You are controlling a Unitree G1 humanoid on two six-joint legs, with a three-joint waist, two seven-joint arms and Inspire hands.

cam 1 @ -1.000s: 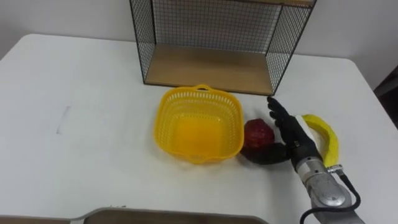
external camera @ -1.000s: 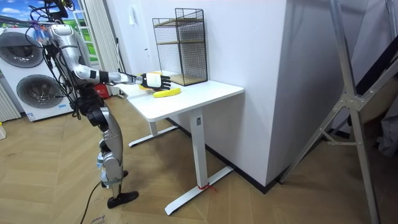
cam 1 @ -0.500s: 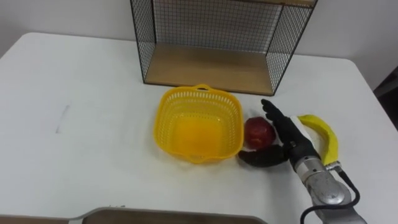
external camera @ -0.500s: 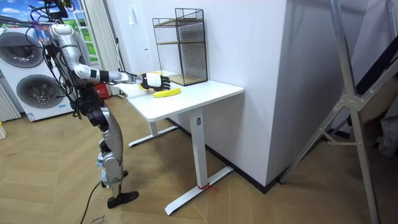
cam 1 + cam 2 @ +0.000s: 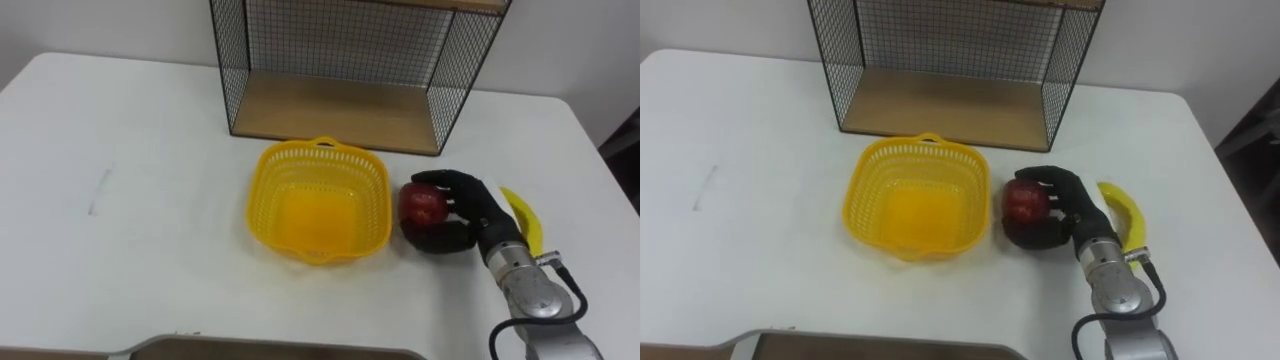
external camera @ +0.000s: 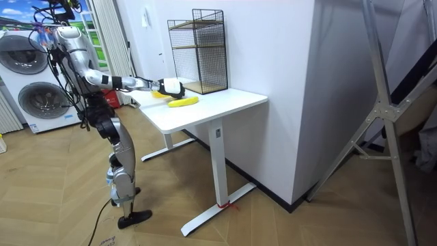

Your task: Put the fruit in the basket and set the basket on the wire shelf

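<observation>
Your right hand, black-fingered with a silver metal wrist, is curled round the glossy round red apple. The fingers arch over the apple's top and far side and the thumb wraps beneath its near side. The apple sits just to the right of the yellow plastic basket, close to the rim but outside it. You cannot tell from these views whether the apple rests on the tabletop or is raised off it.

The basket is a rounded square with slotted lattice walls, a smooth solid bottom and a small loop handle at its far rim. Nothing lies inside it. It stands on the smooth white tabletop, just in front of the black wire-mesh shelf with the pale wooden base board. The shelf is a boxy grid cage open toward you.

The curved yellow banana lies flat on the tabletop behind and to the right of your hand, partly hidden by the wrist. A faint grey smudge marks the tabletop well to the left of the basket.

In the room view, you stand at the end of the table on the room view's left, with your right arm stretched out level over it. The hand is beside the banana and in front of the tall shelf.
</observation>
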